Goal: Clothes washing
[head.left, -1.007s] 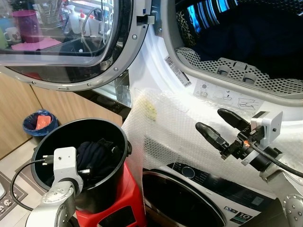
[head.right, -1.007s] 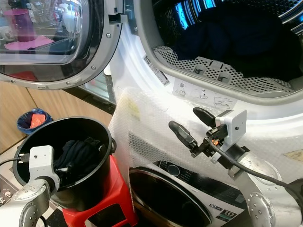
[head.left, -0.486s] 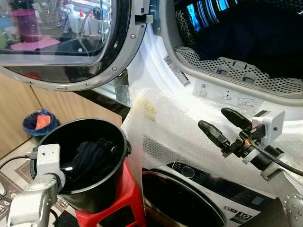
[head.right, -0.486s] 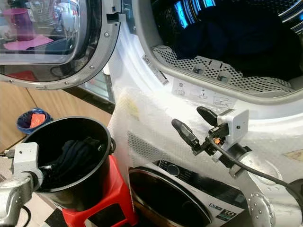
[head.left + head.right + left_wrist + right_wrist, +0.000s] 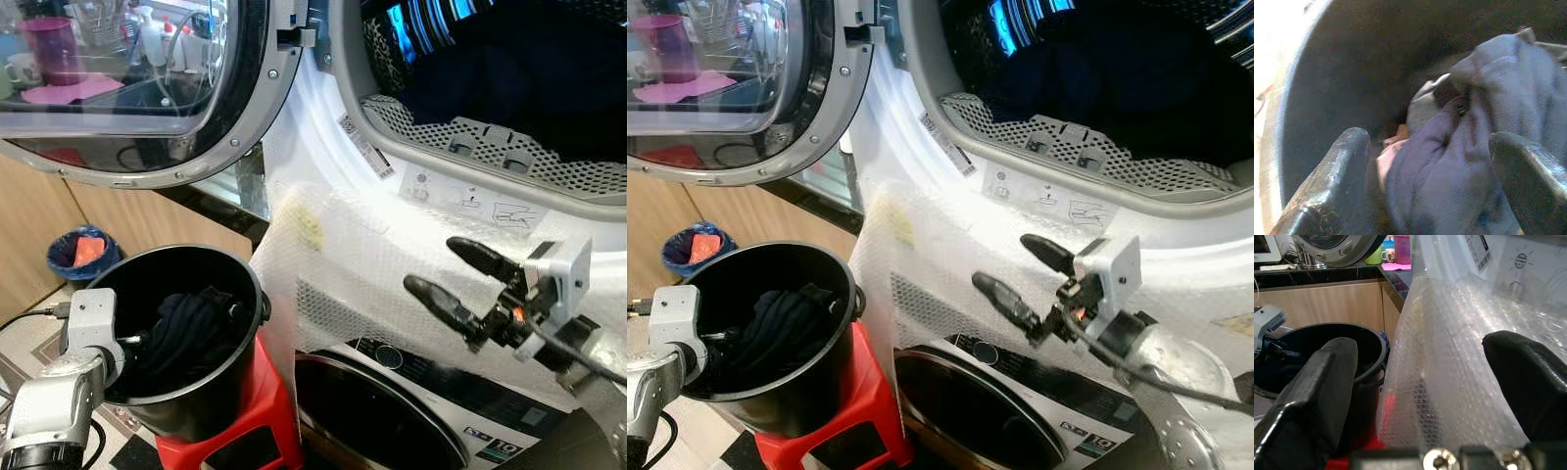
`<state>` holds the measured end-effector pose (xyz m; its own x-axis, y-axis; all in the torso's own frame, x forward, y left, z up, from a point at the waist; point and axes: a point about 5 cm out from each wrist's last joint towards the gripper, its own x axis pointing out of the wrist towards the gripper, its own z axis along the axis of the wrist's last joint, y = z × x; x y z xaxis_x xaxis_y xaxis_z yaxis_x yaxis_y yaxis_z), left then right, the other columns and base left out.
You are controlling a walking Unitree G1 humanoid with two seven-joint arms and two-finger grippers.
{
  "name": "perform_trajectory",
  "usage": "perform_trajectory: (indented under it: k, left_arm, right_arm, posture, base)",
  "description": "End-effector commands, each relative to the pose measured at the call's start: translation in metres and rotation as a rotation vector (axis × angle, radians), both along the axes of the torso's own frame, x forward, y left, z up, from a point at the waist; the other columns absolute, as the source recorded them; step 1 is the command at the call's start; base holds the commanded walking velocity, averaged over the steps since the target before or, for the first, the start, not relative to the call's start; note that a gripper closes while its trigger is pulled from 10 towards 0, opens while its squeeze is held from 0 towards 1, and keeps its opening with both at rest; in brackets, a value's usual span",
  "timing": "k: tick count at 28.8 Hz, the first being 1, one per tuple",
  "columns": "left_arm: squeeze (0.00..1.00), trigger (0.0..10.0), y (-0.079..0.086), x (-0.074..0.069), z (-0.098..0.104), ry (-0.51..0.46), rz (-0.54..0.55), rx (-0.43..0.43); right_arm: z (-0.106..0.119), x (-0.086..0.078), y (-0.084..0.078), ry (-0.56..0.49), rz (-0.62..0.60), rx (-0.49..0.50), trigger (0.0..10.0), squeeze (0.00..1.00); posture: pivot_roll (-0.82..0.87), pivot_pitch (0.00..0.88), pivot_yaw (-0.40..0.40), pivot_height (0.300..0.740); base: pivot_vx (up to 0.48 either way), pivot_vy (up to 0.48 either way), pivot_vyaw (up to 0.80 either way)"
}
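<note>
Left wrist view: the left pincer [image 5: 1425, 191] (fingers spread wide) straddles dark clothes [image 5: 1469, 147] inside the black bucket [image 5: 235, 382].

Clothes [image 5: 191, 328] in bucket [image 5: 211, 411], seemingly atop stool [image 5: 257, 431]

Left gripper [image 5: 1425, 186] jaws spread, lowered; right gripper [image 5: 458, 280] jaws spread, raised.

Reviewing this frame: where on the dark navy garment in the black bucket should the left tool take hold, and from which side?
Probably the raised fold at the top of the crumpled dark navy garment, approached from above through the round black plastic bucket's open mouth. The heap sits low inside tall walls, so a side approach is blocked. The left tool already has its open fingers either side of a bunched ridge.
</note>
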<state>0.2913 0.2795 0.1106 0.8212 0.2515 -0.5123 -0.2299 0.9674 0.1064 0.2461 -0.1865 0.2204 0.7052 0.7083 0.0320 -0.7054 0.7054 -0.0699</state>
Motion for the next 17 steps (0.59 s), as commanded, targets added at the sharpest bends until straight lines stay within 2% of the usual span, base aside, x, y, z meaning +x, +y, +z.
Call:
perform_trajectory:
  k: [1,3,8,17]
  left_arm:
    - [0.0,10.0,-0.002,0.003,-0.004,0.015,-0.033,0.003]
    - [0.0,10.0,-0.005,0.007,-0.011,0.033,-0.067,-0.003]
    - [0.0,10.0,-0.004,0.01,-0.022,0.071,-0.075,-0.024]
    - [0.0,10.0,-0.005,0.018,-0.029,0.079,-0.173,0.02]
  right_arm:
    - [0.002,-0.004,0.003,-0.002,0.023,-0.017,10.0,0.0]
    - [0.001,-0.005,0.004,0.007,0.033,-0.021,10.0,0.0]
    - [0.003,-0.006,0.003,0.009,0.04,-0.031,10.0,0.0]
    - [0.006,-0.009,0.001,0.002,0.03,-0.039,10.0,0.0]
  posture:
    - [-0.02,0.166,-0.043,0.74]
    - [-0.02,0.166,-0.045,0.74]
    - [-0.04,0.167,-0.046,0.74]
    - [-0.06,0.17,-0.049,0.74]
  base:
    - [0.0,0.0,0.0]
    - [0.0,0.0,0.0]
    - [0.0,0.0,0.0]
    - [0.0,0.0,0.0]
